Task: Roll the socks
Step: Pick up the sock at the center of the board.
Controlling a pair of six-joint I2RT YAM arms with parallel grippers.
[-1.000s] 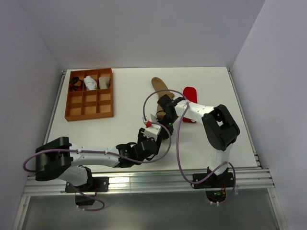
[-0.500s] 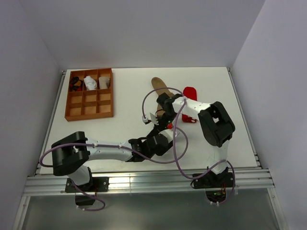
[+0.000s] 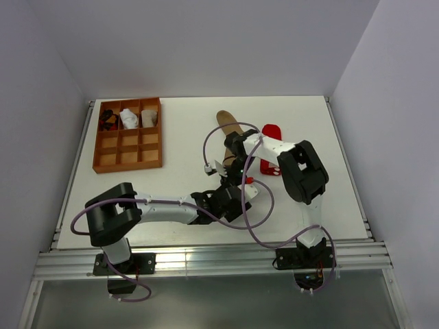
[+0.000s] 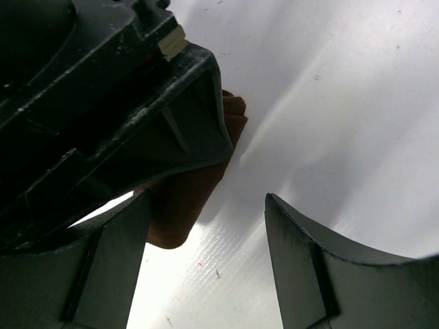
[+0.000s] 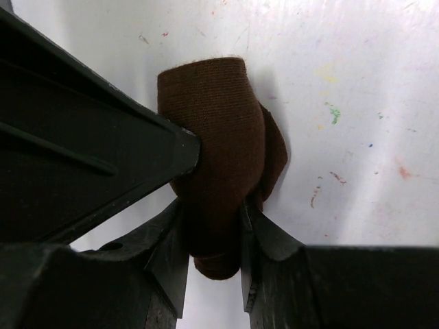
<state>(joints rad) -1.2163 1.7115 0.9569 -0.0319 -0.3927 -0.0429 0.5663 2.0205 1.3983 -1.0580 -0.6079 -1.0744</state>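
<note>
A brown sock [image 3: 226, 124] lies on the white table, its near end doubled over. My right gripper [image 3: 233, 156] is shut on that doubled end; the right wrist view shows the brown cloth [image 5: 214, 144] pinched between the fingers, gripper midpoint [image 5: 214, 236]. My left gripper [image 3: 234, 182] sits just in front of it, low over the table. In the left wrist view it [image 4: 206, 274] is open and empty, with the sock [image 4: 184, 209] ahead at its left finger [image 4: 103, 274], under the right gripper's black body [image 4: 103, 103]. A red sock [image 3: 271, 134] lies to the right, partly under the right arm.
A wooden tray [image 3: 128, 156] with compartments stands at the back left; its top row holds a dark roll [image 3: 108, 120] and two white rolls [image 3: 129, 118]. Purple cables loop over both arms around the sock. The table's back wall is close behind the sock.
My left arm has swung right and forward, bringing its gripper up against the right gripper at the sock's near end. The right gripper has stayed on the brown sock, shifting slightly.
</note>
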